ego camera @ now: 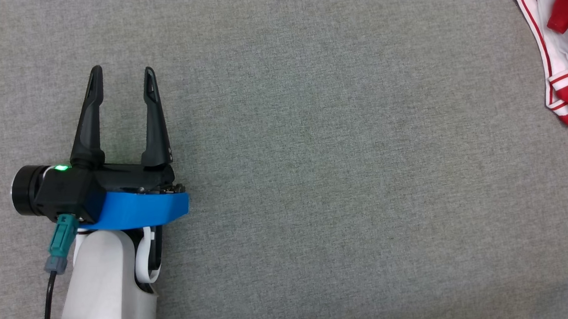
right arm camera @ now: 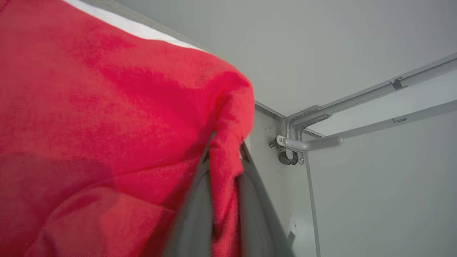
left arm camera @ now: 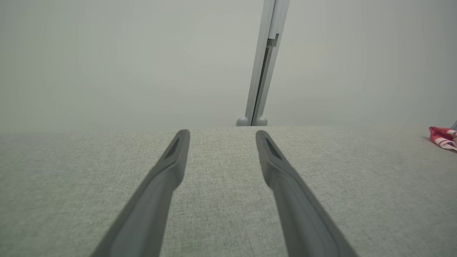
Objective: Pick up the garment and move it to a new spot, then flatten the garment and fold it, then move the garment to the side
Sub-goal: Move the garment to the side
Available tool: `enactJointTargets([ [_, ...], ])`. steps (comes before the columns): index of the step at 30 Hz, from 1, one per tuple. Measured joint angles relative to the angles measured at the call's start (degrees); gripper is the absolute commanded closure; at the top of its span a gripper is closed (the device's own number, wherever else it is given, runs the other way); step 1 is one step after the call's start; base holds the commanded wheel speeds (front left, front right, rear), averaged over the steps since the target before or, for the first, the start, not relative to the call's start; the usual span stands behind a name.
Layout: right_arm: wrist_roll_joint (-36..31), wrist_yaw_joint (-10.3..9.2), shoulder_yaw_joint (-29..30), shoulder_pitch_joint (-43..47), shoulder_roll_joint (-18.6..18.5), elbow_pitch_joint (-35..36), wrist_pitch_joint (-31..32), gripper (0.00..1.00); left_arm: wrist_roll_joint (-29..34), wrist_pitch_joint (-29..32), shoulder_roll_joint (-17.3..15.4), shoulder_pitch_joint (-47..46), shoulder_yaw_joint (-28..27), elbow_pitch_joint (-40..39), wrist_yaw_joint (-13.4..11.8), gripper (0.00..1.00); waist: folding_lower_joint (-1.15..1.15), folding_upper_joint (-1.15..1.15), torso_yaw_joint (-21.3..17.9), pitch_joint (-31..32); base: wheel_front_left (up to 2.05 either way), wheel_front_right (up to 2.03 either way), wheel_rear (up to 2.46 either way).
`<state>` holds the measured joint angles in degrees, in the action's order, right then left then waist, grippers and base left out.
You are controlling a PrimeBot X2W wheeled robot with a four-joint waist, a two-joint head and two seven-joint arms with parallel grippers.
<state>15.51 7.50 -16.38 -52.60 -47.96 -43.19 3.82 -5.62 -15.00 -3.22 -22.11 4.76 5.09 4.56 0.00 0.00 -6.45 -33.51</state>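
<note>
Two grippers | left gripper (ego camera: 123, 68) over the grey surface (ego camera: 338, 186), fingers spread apart, empty | right gripper (right arm camera: 227, 148) clamped on a fold of the red-and-white garment (right arm camera: 107, 117)

Soft, even light lies across the grey surface (ego camera: 342, 176) in the head view: the weave is sharp, there is barely a shadow, and it darkens only mildly toward the lower right corner. A green lamp (ego camera: 62, 167) glows on the left end effector (ego camera: 122, 70). The left wrist view looks hazy and washed out, its fingers (left arm camera: 159, 192) smearing toward the bottom edge. In the right wrist view the garment (right arm camera: 107, 125) sits close to the lens, soft and oversaturated, while the metal frame (right arm camera: 310, 142) behind reads crisp.
</note>
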Motion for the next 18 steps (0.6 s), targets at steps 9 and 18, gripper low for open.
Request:
enactJointTargets([
  [9, -3.0, 0.0, 4.2, -2.1, 3.8, -4.5, -5.3, 0.0, -0.2, 0.0, -0.2, 0.4, -1.0, 0.3, -0.2, 0.0, 0.0, 0.0, -0.5, 1.0, 0.0, 0.0, 0.0],
  [18, -3.8, 0.0, 7.4, -2.6, 10.9, -1.9, -15.5, 0.0, -1.0, 0.0, -0.3, 4.5, -3.5, 0.3, -1.3, 0.0, -0.01, 0.0, 0.2, 6.3, 0.0, 0.0, 0.0],
])
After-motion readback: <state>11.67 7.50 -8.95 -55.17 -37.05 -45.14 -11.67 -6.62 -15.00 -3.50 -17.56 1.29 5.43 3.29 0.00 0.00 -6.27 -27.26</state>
